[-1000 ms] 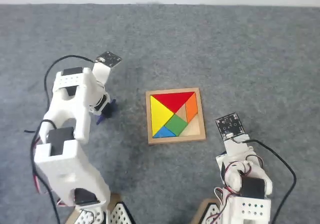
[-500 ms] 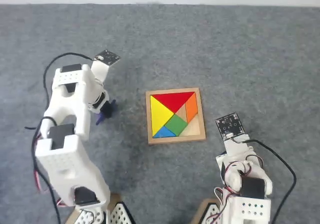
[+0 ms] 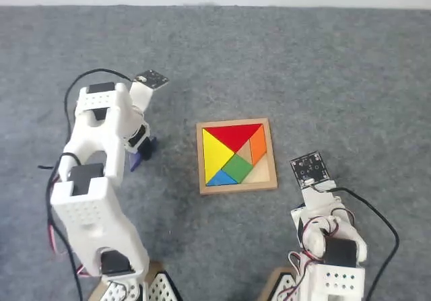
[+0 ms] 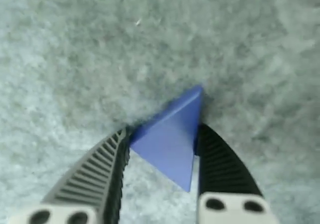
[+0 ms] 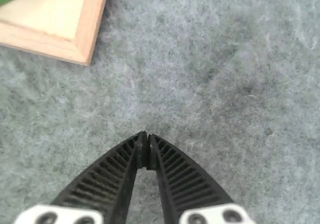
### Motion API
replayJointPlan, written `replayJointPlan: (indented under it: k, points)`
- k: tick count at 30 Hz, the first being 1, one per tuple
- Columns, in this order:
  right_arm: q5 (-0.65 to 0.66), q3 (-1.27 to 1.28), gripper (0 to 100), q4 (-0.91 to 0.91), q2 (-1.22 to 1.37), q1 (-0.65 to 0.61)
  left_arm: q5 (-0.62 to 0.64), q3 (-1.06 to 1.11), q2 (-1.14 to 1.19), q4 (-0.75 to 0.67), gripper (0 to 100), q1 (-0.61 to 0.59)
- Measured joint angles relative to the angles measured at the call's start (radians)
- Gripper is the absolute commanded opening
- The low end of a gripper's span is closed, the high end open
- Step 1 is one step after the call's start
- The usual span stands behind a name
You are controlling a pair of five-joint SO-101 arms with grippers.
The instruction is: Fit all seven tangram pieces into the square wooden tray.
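left arm (image 3: 101,153): is leaning out over the grey mat (image 3: 323,72), with its wrist bending down toward the cloth.
left gripper (image 4: 162,130): is grasping the dark-blue triangle, with a ribbed finger (image 4: 112,159) pressing on each side of it.
dark-blue triangle (image 4: 170,144): is sitting between the left jaws, with one point sticking out past their tips; i cannot tell whether it is touching the mat.
tray (image 3: 236,188): is lying flat on the mat, well apart from the left jaws and nearer the right jaws; one corner is showing ahead of the right tips, apart from them.
yellow piece (image 3: 215,154): is filling the tray side closest to the left jaws.
light-blue piece (image 3: 221,177): is lying in a corner on that same side.
red piece (image 3: 234,135): is filling the tray edge farthest from the right jaws.
green piece (image 3: 237,168): is sitting near the middle, beyond the pale corner as seen from the right jaws.
orange piece (image 3: 258,143): is lying along the side away from the left jaws.
pale patches (image 3: 259,173): are showing in the middle and in the corner closest to the right jaws; i cannot tell whether they are bare floor or wooden pieces.
right gripper (image 5: 146,136): is clenched on nothing, with its tips meeting over bare mat.
right arm (image 3: 326,240): is sitting folded back.
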Motion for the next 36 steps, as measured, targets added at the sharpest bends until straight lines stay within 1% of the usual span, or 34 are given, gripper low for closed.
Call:
replayJointPlan:
  k: [5, 9, 14, 18, 20, 22, 24, 28, 32, 36]
  points:
    - [0.0, 0.0, 0.8, 0.0, 0.0, 0.0, 0.054, 0.028, -0.058, 0.023, 7, 0.005]
    - [0.0, 0.0, 0.8, 0.0, 0.0, 0.0, 0.095, 0.063, -0.178, 0.087, 7, 0.049]
    - [0.0, 0.0, 0.8, 0.0, 0.0, 0.0, 0.152, 0.138, -0.35, 0.144, 7, 0.178]
    - [0.0, 0.0, 0.8, 0.0, 0.0, 0.0, 0.262, 0.158, -0.416, 0.146, 7, 0.338]
    - [0.0, 0.0, 0.8, 0.0, 0.0, 0.0, 0.325, 0.158, -0.416, 0.143, 7, 0.427]
    - [0.0, 0.0, 0.8, 0.0, 0.0, 0.0, 0.365, 0.158, -0.416, 0.114, 7, 0.514]
    - [0.0, 0.0, 0.8, 0.0, 0.0, 0.0, 0.393, 0.158, -0.416, 0.069, 7, 0.577]
    - [0.0, 0.0, 0.8, 0.0, 0.0, 0.0, 0.408, 0.158, -0.368, -0.002, 7, 0.664]
    - [0.0, 0.0, 0.8, 0.0, 0.0, 0.0, 0.436, 0.158, -0.295, -0.029, 7, 0.743]
    - [0.0, 0.0, 0.8, 0.0, 0.0, 0.0, 0.451, 0.106, -0.218, -0.034, 7, 0.767]
